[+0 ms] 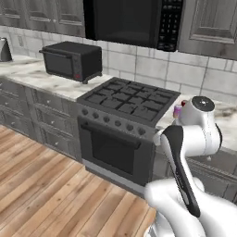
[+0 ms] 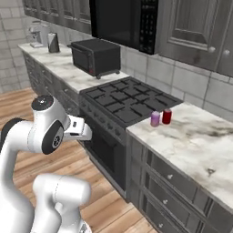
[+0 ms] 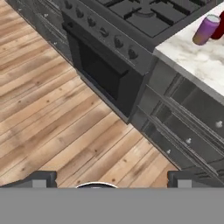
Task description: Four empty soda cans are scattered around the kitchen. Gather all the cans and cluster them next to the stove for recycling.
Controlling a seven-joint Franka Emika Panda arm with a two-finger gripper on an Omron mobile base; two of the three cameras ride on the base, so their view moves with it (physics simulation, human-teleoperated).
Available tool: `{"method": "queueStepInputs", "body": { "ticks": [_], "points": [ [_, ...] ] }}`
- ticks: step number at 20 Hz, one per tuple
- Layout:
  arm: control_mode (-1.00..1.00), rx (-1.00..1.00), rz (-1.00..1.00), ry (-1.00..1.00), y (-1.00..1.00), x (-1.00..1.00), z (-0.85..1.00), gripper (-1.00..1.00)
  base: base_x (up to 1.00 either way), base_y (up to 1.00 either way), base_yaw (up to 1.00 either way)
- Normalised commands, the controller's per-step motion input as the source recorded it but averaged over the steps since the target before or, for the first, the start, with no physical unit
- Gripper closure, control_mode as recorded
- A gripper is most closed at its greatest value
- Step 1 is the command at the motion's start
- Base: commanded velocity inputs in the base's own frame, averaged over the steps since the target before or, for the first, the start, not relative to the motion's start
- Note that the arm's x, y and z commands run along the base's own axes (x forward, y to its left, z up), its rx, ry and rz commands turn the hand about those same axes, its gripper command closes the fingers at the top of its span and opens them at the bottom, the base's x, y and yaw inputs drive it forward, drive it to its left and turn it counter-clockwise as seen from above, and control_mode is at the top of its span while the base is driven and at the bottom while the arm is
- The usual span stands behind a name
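We see the stove (image 2: 129,101) set between two runs of marble desk (image 2: 200,141), its black grates bare and its round knobs and oven door facing the wood plank floor (image 1: 41,185); two soda cans stand upright on the desk just to the stove's right, close to its edge; the purple can (image 2: 155,119) sits nearer the front, and the red can (image 2: 167,116) stands just beside it, a little further back; from the right base view we cannot tell whether the two touch; in the hand view the purple can shows again at the upper right (image 3: 205,29), with a sliver of the red one cut off by the frame edge behind it; in the left base view we make out a small purple patch and a bit of red behind it, past the arm's upper joint, which we take, with some doubt, to be the same two cans.

The gripper (image 3: 108,178) hangs out over the floor in front of the oven door and the drawers, well apart from both cans; its jaws stand wide apart with nothing between them, the two dark tips rising at either side of the hand view's bottom.

To the stove's left a black toaster oven (image 1: 73,60) rests on the desk; a black microwave (image 1: 134,21) hangs above the stove; dark grey cabinets (image 2: 200,27) line the tiled wall.
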Motion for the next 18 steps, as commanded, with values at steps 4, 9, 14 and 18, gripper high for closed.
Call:
{"method": "queueStepInputs", "body": {
  "ticks": [4, 9, 14, 18],
  "points": [
    [1.00, 0.00, 0.00, 0.00, 0.00, 0.00, 0.00, -1.00, 0.00, 0.29, 0.48],
    [1.00, 0.00, 0.00, 0.00, 0.00, 0.00, 0.00, -1.00, 0.00, 0.30, 0.48],
    [1.00, 0.00, 0.00, 0.00, 0.00, 0.00, 0.00, -1.00, 0.00, 0.32, 0.46],
    [1.00, 0.00, 0.00, 0.00, 0.00, 0.00, 0.00, -1.00, 0.07, 0.33, 0.43]
  ]
}}
